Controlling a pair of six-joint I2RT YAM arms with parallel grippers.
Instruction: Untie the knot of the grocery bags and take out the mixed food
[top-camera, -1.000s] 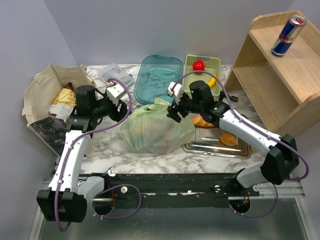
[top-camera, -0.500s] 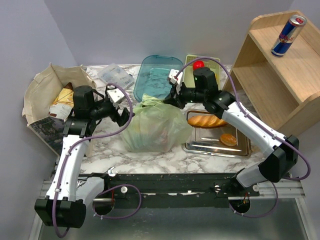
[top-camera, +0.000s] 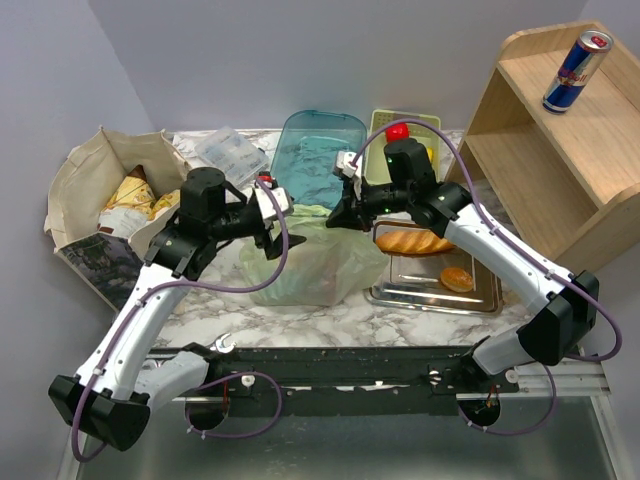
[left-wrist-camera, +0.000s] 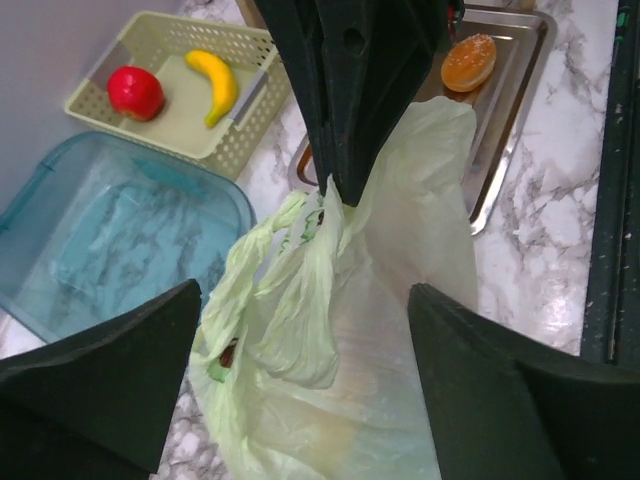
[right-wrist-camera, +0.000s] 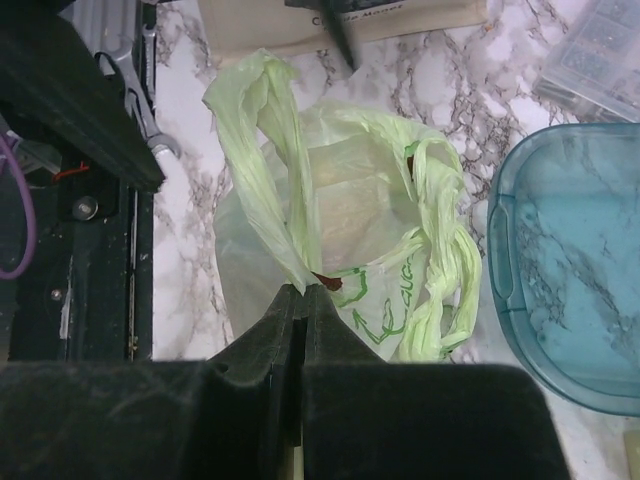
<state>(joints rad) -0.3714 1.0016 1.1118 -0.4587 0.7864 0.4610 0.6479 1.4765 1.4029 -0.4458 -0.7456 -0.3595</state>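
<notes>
- Top view: my left pincer (top-camera: 268, 212) has swung in from beside the tote (top-camera: 90, 170). It now hangs at the upper left of the bag (top-camera: 305, 265).
- My right pincer (top-camera: 338, 215) is still at the bag's top edge, higher than a second ago. The bag looks drawn up toward the back.
- The loaf (top-camera: 415, 240) on the tray (top-camera: 400, 292) shows again now that my right arm has shifted off it.
- Left wrist view: my left fingers are spread wide with nothing in them. The bag sits below the gap, apparently not touched.
- The right pincer comes down from above and nips a fold of film.
- The basket (left-wrist-camera: 255, 95), tub (left-wrist-camera: 100, 250) and bun (left-wrist-camera: 470, 62) lie behind.
- Right wrist view: my right fingers are closed tight on a thin fold at the bag's near rim.
- The two loops stand apart, one at left (right-wrist-camera: 262, 150) and a twisted one at right (right-wrist-camera: 445, 270). The mouth gapes between them.
- I see no tied knot here, so I judge it undone.
- The food is still in the bag, only dim shapes through the film.
- What it means: the right pincer holds the mouth up and the left has arrived open. I think the next step is to reach in for the first item or take the other rim.
- Risk: the thin film may slip or drag the whole bag.
</notes>
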